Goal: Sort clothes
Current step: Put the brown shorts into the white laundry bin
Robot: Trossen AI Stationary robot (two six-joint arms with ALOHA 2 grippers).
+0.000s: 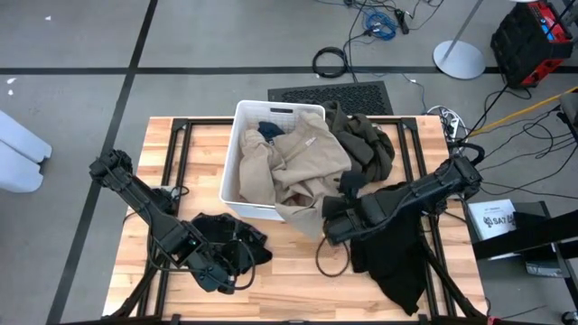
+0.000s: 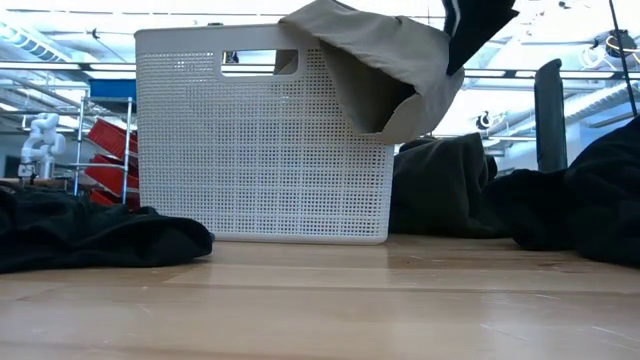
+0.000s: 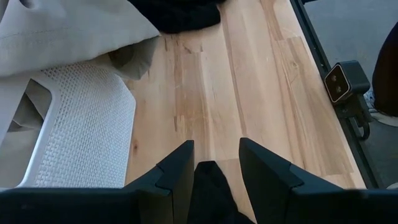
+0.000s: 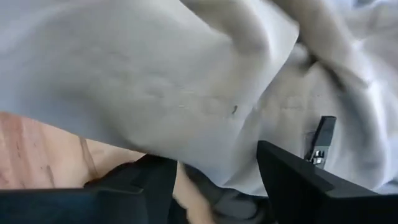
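A white bin [image 1: 237,153] stands at the table's far middle. A tan garment [image 1: 298,162] fills it and spills over its near right rim [image 2: 385,80]. A dark blue piece [image 1: 269,132] shows in the bin's far part. An olive-brown garment [image 1: 366,144] lies heaped to the right of the bin. One black garment [image 1: 397,262] sprawls at the near right. Another black garment [image 1: 217,233] lies at the near left. My left gripper [image 1: 226,271] is part open above that one. My right gripper [image 1: 332,226] is closing on the tan garment's overhanging part. My left gripper hovers above the near-left black garment [image 3: 208,186] with nothing between its two fingers, slanting down toward the table's right. The garment lies slack on the table [image 2: 90,235]. My right gripper has the tan garment's overhanging cloth [image 4: 214,168] between its fingers, slanting down from the right. The cloth and the fingers hide the place of contact. The overhanging part is off the table while the other end lies in the bin.
Bare wood [image 3: 249,93] lies between the two black garments, in front of the bin. A small camera block [image 3: 341,81] sits on the table's frame. Cables and a stand [image 1: 459,60] are on the floor beyond the table.
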